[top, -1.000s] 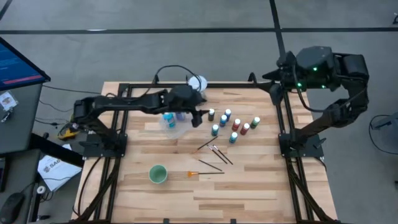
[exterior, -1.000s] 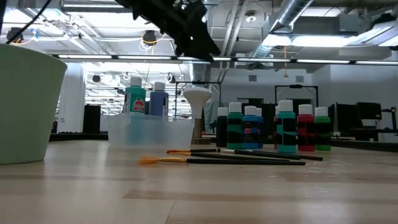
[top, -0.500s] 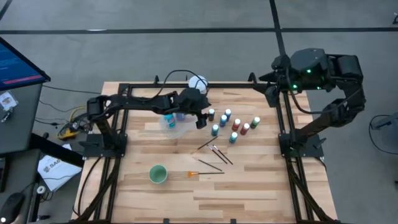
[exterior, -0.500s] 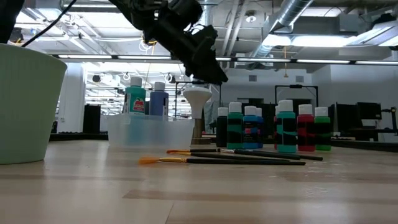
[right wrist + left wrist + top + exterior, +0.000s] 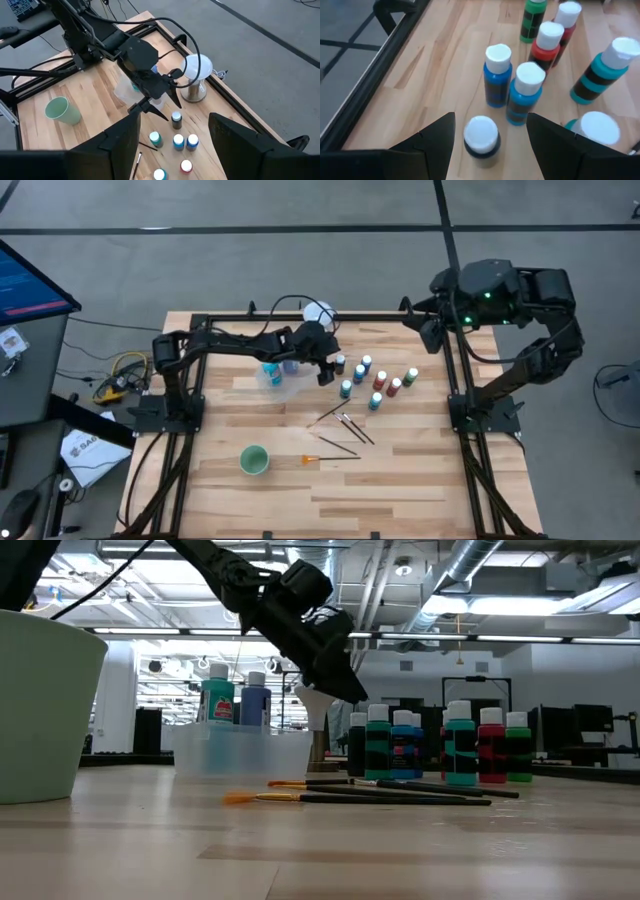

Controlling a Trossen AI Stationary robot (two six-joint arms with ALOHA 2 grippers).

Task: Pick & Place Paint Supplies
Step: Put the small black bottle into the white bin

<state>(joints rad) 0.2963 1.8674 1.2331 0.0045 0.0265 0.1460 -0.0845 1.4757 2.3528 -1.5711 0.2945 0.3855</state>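
Several white-capped paint bottles stand grouped right of the table's centre. Two more bottles stand inside a clear tub. Thin dark brushes lie nearer, one orange-tipped. My left gripper is open and hovers low over the group's left end. Its fingers point down toward a dark bottle without touching it. My right gripper is open, high over the table's far right corner.
A white globe on a grey metal stand sits at the far edge, just behind my left gripper. A pale green cup stands toward the near left. Black frame rails run along the table's sides. Bare wood lies near the front edge.
My left gripper has moved down and slightly toward the table's right, nearer the dark bottle at the group's left end. My right arm has shifted slightly toward the left. The bottles and brushes have stayed put.
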